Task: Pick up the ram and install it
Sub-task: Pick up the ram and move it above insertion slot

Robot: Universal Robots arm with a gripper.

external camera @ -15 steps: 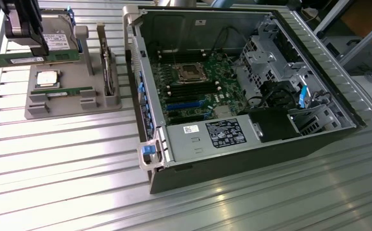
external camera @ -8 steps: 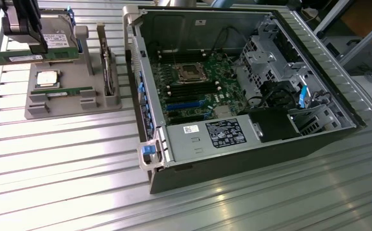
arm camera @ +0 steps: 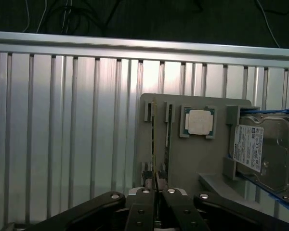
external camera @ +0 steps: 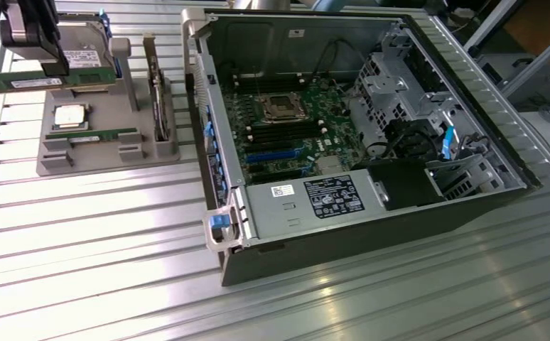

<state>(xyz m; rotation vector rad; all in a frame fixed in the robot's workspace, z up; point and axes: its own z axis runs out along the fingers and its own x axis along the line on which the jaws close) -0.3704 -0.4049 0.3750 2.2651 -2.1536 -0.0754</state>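
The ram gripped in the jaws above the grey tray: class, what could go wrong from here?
The jaws pinch the ram across its thin board, so it might slip or tilt in transit.
The case wall stands between the tray and the motherboard slots; a low carry could strike it.
Slight misalignment at those narrow slots could jam it.

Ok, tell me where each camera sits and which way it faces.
Exterior view: above the table, looking down on the open computer case and grey holder; the gripper, shut on the ram, shows at the exterior view's left.
Wrist view: on the wrist, looking down past the gripper onto the holder.
Shared: gripper, ram, holder, processor.
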